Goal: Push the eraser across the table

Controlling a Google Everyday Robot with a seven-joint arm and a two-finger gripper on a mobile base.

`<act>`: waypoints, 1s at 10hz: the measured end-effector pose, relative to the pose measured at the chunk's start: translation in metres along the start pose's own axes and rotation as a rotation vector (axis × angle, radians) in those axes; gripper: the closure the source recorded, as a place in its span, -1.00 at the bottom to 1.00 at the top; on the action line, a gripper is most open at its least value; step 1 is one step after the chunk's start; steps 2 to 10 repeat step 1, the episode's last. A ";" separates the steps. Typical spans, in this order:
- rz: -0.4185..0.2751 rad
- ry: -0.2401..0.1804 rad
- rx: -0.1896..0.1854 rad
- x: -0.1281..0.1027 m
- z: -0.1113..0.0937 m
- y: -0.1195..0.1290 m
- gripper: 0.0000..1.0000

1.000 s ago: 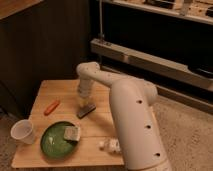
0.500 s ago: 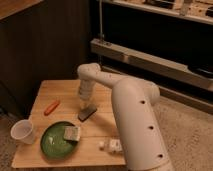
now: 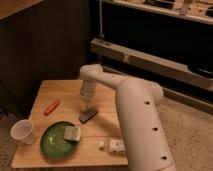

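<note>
The eraser (image 3: 88, 116) is a small flat dark block lying on the light wooden table (image 3: 62, 90), near its middle. My gripper (image 3: 88, 104) points down from the white arm and sits right at the eraser's far end, touching or almost touching it. The arm's large white body (image 3: 142, 125) covers the table's right side.
An orange carrot-like thing (image 3: 51, 106) lies to the eraser's left. A green plate (image 3: 52, 145) holding a pale sponge block (image 3: 71, 133) sits in front of it. A white cup (image 3: 23, 132) stands at the front left, and a small white object (image 3: 114, 145) lies near the front edge.
The gripper and the eraser have both shifted a little toward the table's near edge. The other objects have not moved.
</note>
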 end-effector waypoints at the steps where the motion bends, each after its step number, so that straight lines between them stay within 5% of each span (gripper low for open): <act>1: 0.016 -0.005 0.005 -0.007 0.000 0.002 1.00; 10: 0.016 -0.005 0.005 -0.007 0.000 0.002 1.00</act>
